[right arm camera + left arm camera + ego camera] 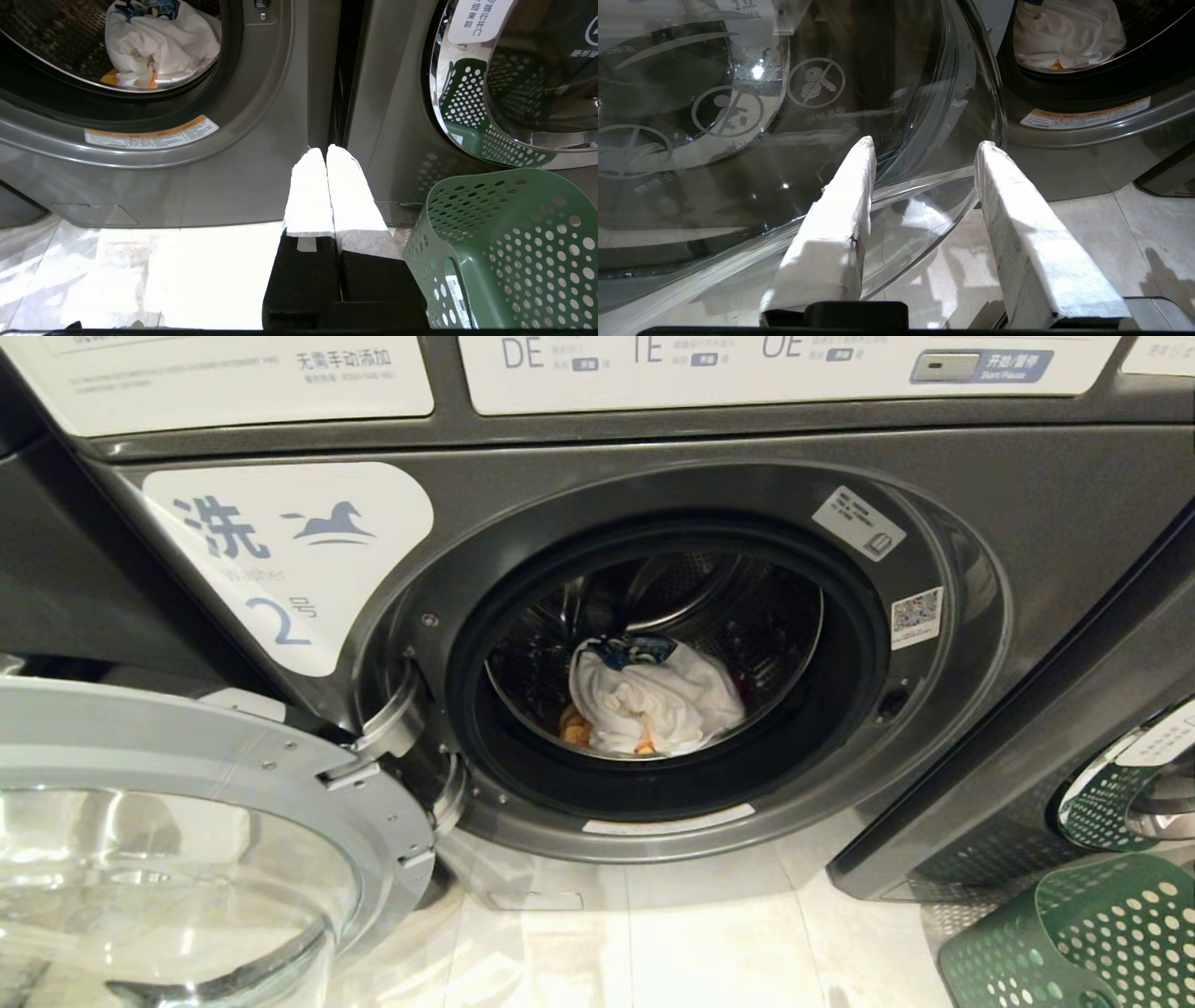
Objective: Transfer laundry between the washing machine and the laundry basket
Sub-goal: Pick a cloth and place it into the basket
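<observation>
Laundry: a crumpled white cloth bundle (658, 700) with a dark blue printed patch on top and bits of orange fabric under it, lying at the bottom of the drum; its longer side runs across the drum mouth, the blue patch toward the drum's back.
Washing machine: dark grey front-loading washer (1046, 532), its round porthole facing the robot, its round glass door with silver rim (215, 756) swung wide open on the hinge side, left of the porthole.
Laundry basket: green perforated plastic basket (1092, 933) standing on the pale tiled floor (700, 933), right of the washer's porthole and in front of the neighbouring machine, well apart from the laundry.
Left hand: white-wrapped left hand (924, 149) held low and level beside the open glass door, its two fingers standing apart with nothing between them; the laundry lies ahead and off to one side, inside the drum.
Right hand: white-wrapped right hand (325, 151) clenched, fingers pressed together and empty, pointing at the seam between the washer and the neighbouring machine; the basket is just beside it, the laundry up in the drum on the other side.
</observation>
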